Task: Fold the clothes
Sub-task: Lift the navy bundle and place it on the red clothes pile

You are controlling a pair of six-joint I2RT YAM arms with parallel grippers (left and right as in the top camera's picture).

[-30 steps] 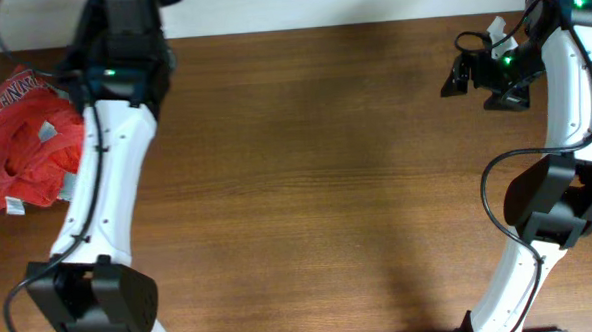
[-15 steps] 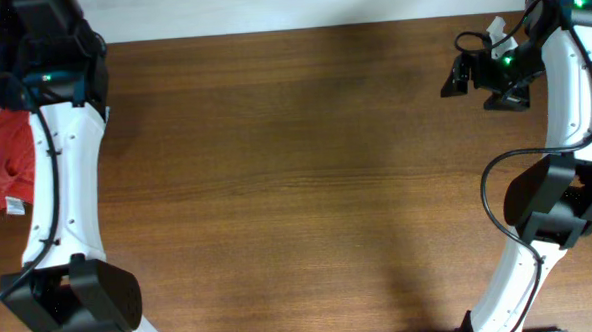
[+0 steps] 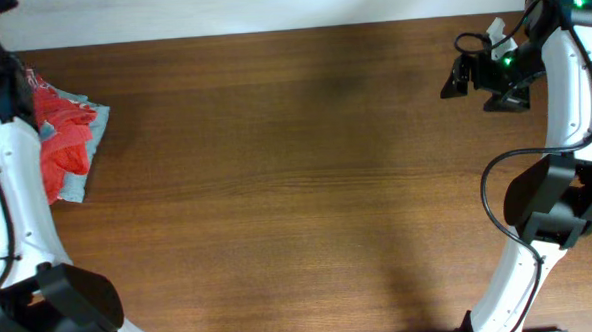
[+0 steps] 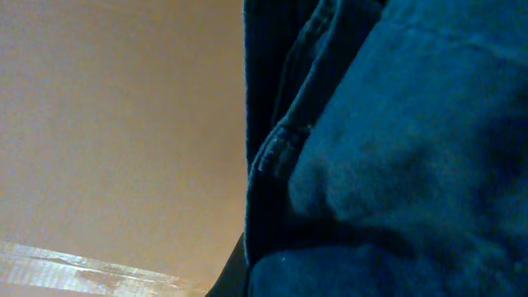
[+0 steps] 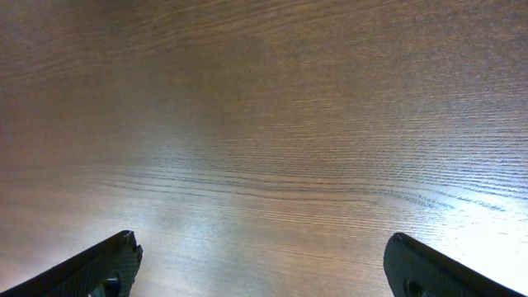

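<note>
Left wrist view: the clothes (image 4: 396, 148) fill the right half of your frame, dark navy and right up against the lens. A stitched seam (image 4: 280, 148) runs down near the fabric's left edge.
Clothes vs left gripper: the fabric hangs directly at the wrist and covers the fingers, so you can't see where finger meets cloth.
Left gripper: closed tight. You can't tell from this view whether it's pinching the fabric.
Behind the cloth: a flat tan surface (image 4: 124, 124) with a glossy strip (image 4: 66, 268) across its lower left corner.
Overhead, left: the left arm (image 3: 17, 198) runs up the far left edge of the table (image 3: 297, 186), and its wrist end is cut off at the frame's top-left corner. Only your wrist camera shows the navy fabric.
Left end of table: a red garment (image 3: 60, 146) lies crumpled on a light grey garment (image 3: 85, 103), just beside the left arm.
Right gripper (image 5: 260, 252): jaws spread wide. Its fingertips (image 5: 115, 256) sit in the bottom corners of your right wrist view, and only bare wood grain shows between them.
Right arm (image 3: 573, 94): at the far right edge, with the gripper near the back right corner, well apart from the garments.
</note>
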